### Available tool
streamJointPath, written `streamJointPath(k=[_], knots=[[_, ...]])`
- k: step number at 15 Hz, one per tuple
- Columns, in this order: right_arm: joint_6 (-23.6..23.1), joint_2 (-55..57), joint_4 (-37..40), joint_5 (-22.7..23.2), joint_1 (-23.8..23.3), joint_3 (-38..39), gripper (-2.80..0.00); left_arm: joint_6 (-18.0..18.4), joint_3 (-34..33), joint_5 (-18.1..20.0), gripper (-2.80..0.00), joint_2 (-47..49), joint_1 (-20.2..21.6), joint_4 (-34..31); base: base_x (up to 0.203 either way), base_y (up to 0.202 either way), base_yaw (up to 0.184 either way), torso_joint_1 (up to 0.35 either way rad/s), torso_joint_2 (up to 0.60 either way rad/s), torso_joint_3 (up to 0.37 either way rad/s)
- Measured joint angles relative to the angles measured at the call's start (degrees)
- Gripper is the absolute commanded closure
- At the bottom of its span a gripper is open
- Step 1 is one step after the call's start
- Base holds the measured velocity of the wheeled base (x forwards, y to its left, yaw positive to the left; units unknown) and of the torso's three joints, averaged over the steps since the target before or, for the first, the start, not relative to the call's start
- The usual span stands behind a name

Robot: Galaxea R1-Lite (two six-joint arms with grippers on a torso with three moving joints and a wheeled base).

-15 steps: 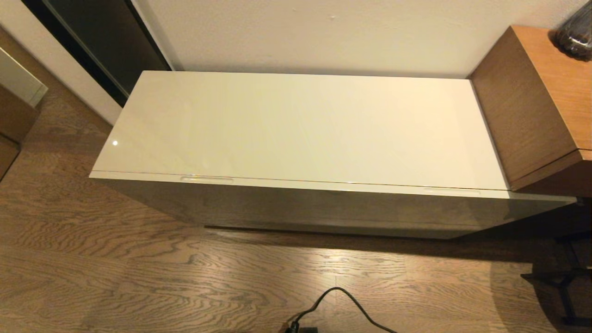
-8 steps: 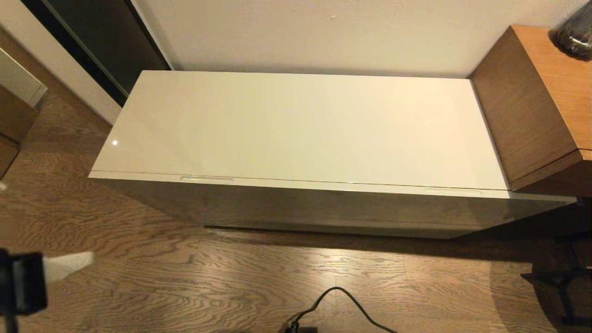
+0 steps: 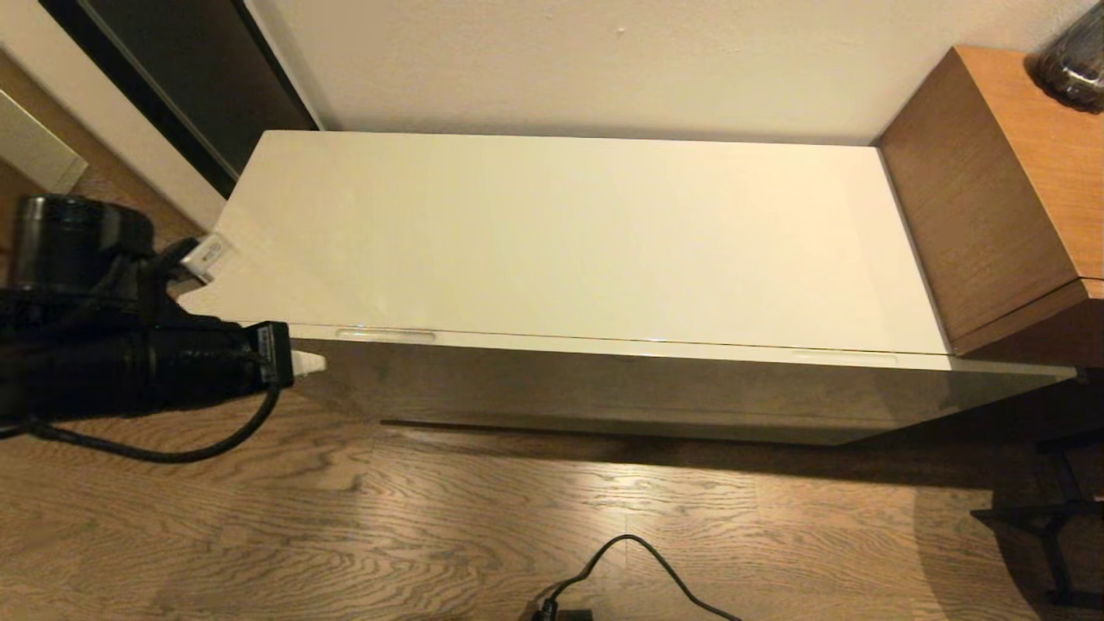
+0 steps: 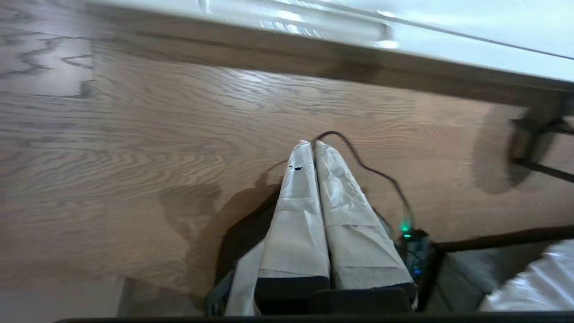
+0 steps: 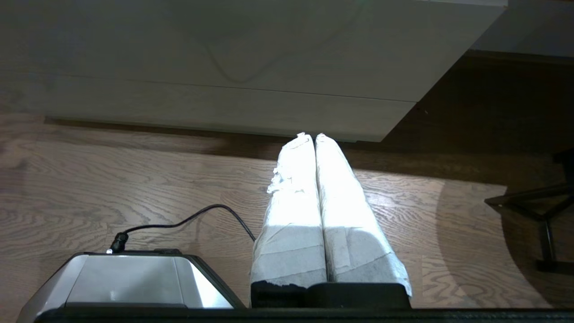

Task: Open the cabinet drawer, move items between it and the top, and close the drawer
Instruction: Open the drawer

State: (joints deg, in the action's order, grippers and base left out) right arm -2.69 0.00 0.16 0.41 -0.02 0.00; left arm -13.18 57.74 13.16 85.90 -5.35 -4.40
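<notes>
— Wood-grain floor [image 3: 431, 517] runs under everything you're looking at, with a low cream cabinet against the pale wall. What do you see of the drawer?

— You have the cabinet drawer [image 3: 604, 388] fully shut, its glossy front flush under the top [image 3: 561, 233]. Two slim handle slots sit along its upper edge; the left handle slot [image 3: 385, 333] is the nearer one to your arm.

— And the top itself?

— Your cream top carries nothing that the head view shows. To its right stands the taller brown wooden cabinet [image 3: 992, 190], touching the low one's end, with a dark glass object [image 3: 1074, 65] on it.

— Where is your left claw?

— Your left claw [image 3: 310, 363] reaches in from the left at the cabinet's left front corner, just beside the drawer front. In the left wrist view the left claw's fingers [image 4: 296, 202], wrapped in white, are pressed together with nothing between them.

— Your right claw?

— Your right claw [image 5: 311, 137] hangs low over the floor in front of the cabinet, clenched on nothing. A black cable [image 3: 638, 569] lies on the floor nearby.
</notes>
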Motion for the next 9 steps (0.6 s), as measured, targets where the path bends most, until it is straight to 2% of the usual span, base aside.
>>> streamJointPath(k=[2, 6, 9], knots=[[0.0, 0.0, 0.0, 0.0, 0.0, 0.0, 0.00, 0.6, 3.6, -2.8, 0.00, 4.5, -1.4, 0.0, 0.000, 0.000, 0.000, 0.000, 0.00, 0.000], [0.0, 0.0, 0.0, 0.0, 0.0, 0.0, 0.00, 7.8, 10.4, -8.4, 0.00, 11.7, -2.7, 0.1, 0.000, 0.000, 0.000, 0.000, 0.00, 0.000], [-0.1, 0.0, 0.1, 0.0, 0.0, 0.0, 0.00, 9.3, 13.5, -8.8, 0.00, 14.1, -3.7, 0.3, 0.000, 0.000, 0.000, 0.000, 0.00, 0.000]])
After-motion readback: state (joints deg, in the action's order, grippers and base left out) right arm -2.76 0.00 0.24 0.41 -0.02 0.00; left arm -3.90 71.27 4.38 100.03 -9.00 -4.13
